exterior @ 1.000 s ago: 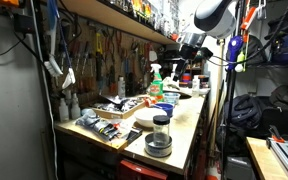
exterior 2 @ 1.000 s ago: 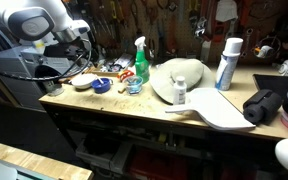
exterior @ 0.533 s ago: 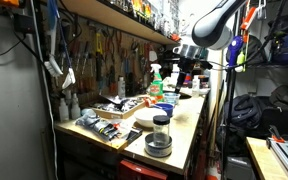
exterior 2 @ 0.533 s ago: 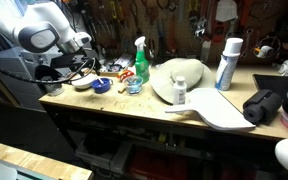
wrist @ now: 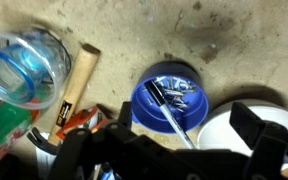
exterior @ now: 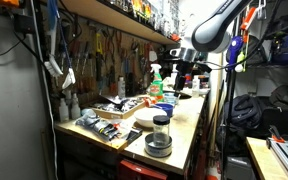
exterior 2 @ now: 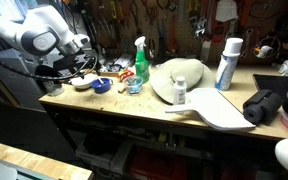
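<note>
My gripper (wrist: pixel 169 140) is open, its two dark fingers wide apart above the bench. Right below it in the wrist view is a blue bowl (wrist: pixel 169 98) with small metal parts and a black-capped pen (wrist: pixel 174 112) leaning out of it. A white bowl (wrist: pixel 234 135) lies next to it, partly under one finger. In an exterior view the gripper (exterior 2: pixel 84 62) hovers over the blue bowl (exterior 2: pixel 101 86) and white bowl (exterior 2: pixel 82 83) at the bench's end. It also shows in an exterior view (exterior: pixel 184 68).
A clear plastic cup (wrist: pixel 24 65), a wooden handle (wrist: pixel 79 75) and a red tool (wrist: pixel 79 120) lie close by. A green spray bottle (exterior 2: pixel 141 60), a large white hat-like object (exterior 2: pixel 179 80), a white spray can (exterior 2: pixel 227 63) and a tool wall crowd the bench.
The arm has swung down and in toward the bench end over the last second. Since half a second ago it has shifted only slightly.
</note>
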You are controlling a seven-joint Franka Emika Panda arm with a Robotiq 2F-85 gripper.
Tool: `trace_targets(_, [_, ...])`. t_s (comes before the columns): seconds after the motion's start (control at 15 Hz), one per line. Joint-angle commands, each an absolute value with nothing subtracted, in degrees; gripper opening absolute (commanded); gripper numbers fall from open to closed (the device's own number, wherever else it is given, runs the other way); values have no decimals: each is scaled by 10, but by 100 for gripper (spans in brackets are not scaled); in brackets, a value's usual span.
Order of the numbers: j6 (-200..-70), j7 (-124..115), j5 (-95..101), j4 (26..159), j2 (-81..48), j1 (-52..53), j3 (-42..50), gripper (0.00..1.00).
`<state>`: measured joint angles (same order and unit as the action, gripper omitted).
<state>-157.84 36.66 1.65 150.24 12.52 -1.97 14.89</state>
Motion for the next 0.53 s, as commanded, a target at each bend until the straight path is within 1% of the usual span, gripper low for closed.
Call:
trace_targets(0.0, [-1628, 462, -3, 1512, 102, 17, 146, 100])
trace_targets(0.13, [-1648, 530, -29, 1525, 90, 42, 149, 100])
trace_targets(0.27, [-1678, 576, -11, 1529, 74, 52, 154, 100])
trace_targets(0.4, [-1667, 595, -9, 1511, 66, 48, 156, 100])
trace_targets(0.47, [-1664, 565, -8, 1518, 72, 44, 146, 100])
